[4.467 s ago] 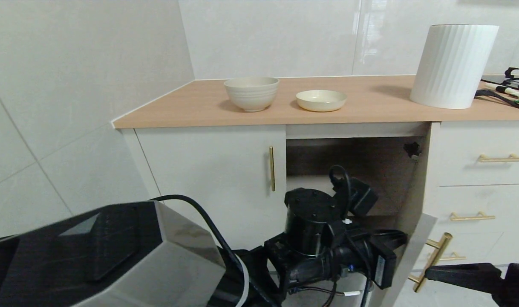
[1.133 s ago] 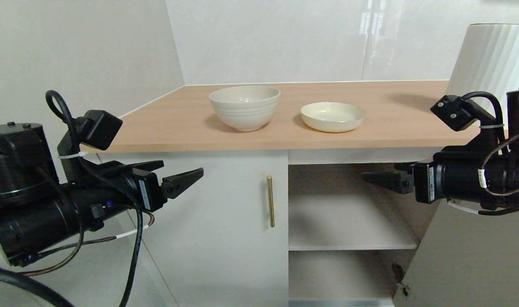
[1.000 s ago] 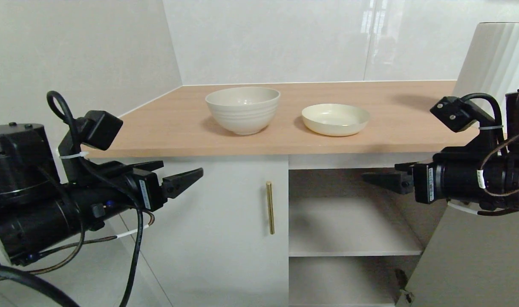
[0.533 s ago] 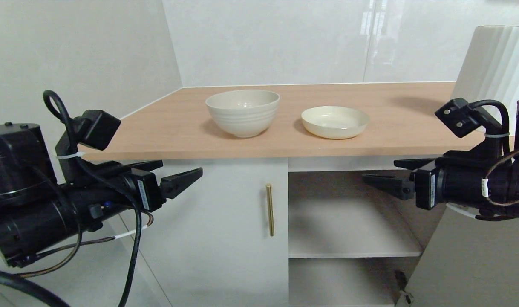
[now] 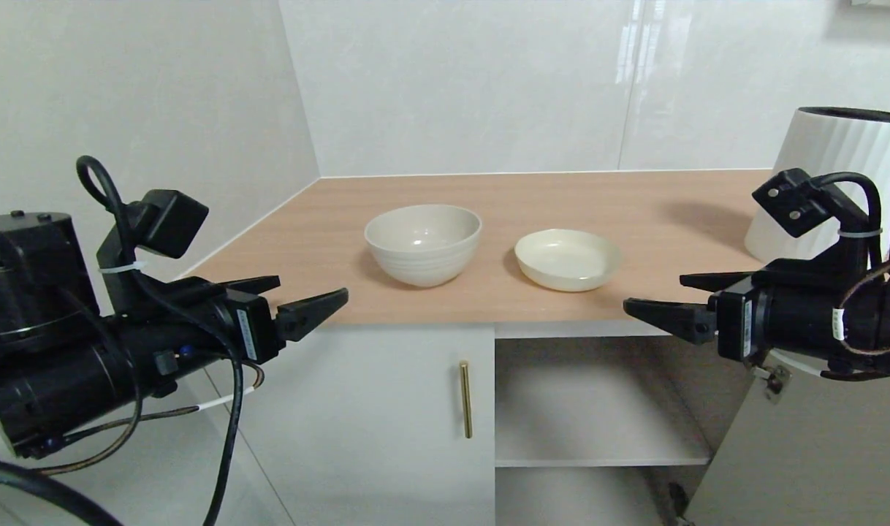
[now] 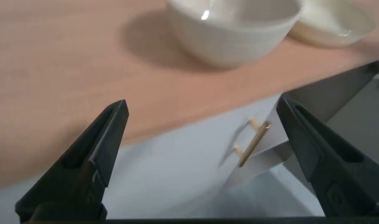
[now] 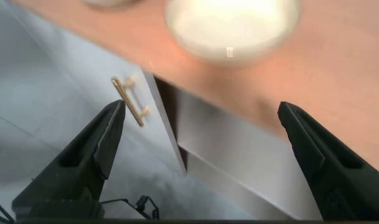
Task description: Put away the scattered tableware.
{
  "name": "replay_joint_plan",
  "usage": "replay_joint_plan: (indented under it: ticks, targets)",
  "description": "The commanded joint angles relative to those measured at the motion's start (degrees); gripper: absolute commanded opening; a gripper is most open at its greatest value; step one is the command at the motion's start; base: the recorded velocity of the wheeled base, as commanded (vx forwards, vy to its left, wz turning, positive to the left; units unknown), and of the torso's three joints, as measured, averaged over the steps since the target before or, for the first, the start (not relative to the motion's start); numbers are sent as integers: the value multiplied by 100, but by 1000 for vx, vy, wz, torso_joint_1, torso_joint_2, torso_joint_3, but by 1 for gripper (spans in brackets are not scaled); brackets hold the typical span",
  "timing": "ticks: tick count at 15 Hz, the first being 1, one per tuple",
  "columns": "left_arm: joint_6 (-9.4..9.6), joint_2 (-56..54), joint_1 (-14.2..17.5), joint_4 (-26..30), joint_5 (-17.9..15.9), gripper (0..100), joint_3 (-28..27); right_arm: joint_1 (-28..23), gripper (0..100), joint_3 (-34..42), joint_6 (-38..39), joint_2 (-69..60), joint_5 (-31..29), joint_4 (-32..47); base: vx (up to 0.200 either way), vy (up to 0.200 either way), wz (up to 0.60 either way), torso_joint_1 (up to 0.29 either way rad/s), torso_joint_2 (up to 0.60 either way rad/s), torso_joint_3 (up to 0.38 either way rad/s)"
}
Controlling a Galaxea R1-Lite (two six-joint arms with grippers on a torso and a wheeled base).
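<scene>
Head view: left gripper (image 5: 312,286) and right gripper (image 5: 653,292) both gape wide, empty. Raise the right above the surface (image 5: 328,219), then pinch the dish (image 5: 568,259), at 3 o'clock of the bowl (image 5: 423,245), by its rim.

Ribbed white bin (image 5: 839,142) on countertop (image 5: 328,241)

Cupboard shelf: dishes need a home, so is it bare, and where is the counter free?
The upper shelf is bare. The counter is free left of the bowl and between the shallow dish and the white ribbed container. Bowl and dish sit close.
</scene>
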Motion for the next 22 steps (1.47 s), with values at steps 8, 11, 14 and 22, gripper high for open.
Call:
replay_joint_plan:
  ticks: [8, 11, 14, 22]
  targets:
    - [-10, 238, -11, -27, -86, 100, -36, 5, 100, -9, 8, 143, 1, -172, 0, 0, 0, 158, -471, -314]
    - [-46, 282, -2, 17, -16, 100, -291, 5, 100, -18, 8, 292, -8, -497, 0, 0, 0, 118, -282, -181]
    - [-142, 528, 7, 272, 63, 100, -924, 5, 100, -352, 52, 547, -263, -453, 0, 0, 0, 12, -27, -17]
    - [-2102, 1460, -99, 5589, 669, 100, -4527, 5, 100, -2540, 1695, 1320, -1229, 2552, 0, 0, 0, 0, 0, 0]
